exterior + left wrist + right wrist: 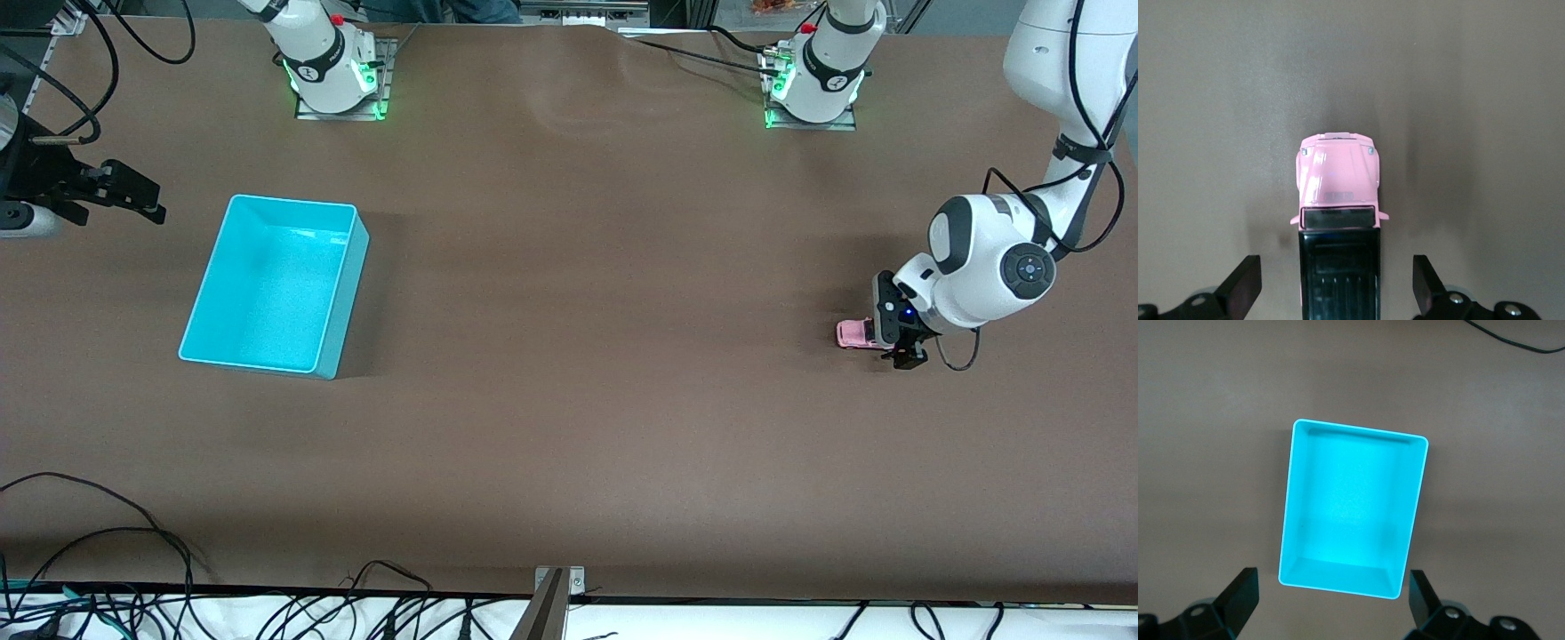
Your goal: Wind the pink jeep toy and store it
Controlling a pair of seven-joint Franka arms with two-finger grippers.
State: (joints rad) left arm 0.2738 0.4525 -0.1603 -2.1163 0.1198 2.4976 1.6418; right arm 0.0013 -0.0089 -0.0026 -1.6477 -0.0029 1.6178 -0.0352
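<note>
Two grippers show with their fingers spread wide and nothing held. The left gripper (900, 342) is low over the pink jeep toy (854, 333), which stands on its wheels on the brown table (587, 356) toward the left arm's end, well apart from the cyan bin (276, 284). From the left wrist view, the jeep (1338, 220) sits between the two fingertips (1241, 287), its pink hood pointing away from the gripper and its black roof panel nearest the camera; a gap is visible on each side, so neither finger touches the toy. The right gripper (133, 196) hangs over the table at the right arm's end, beside the bin, and that arm waits. Its wrist view looks straight down on the bin (1353, 510), which stands upright and holds nothing, with the open fingertips (1238, 597) framing the near edge of the picture.
</note>
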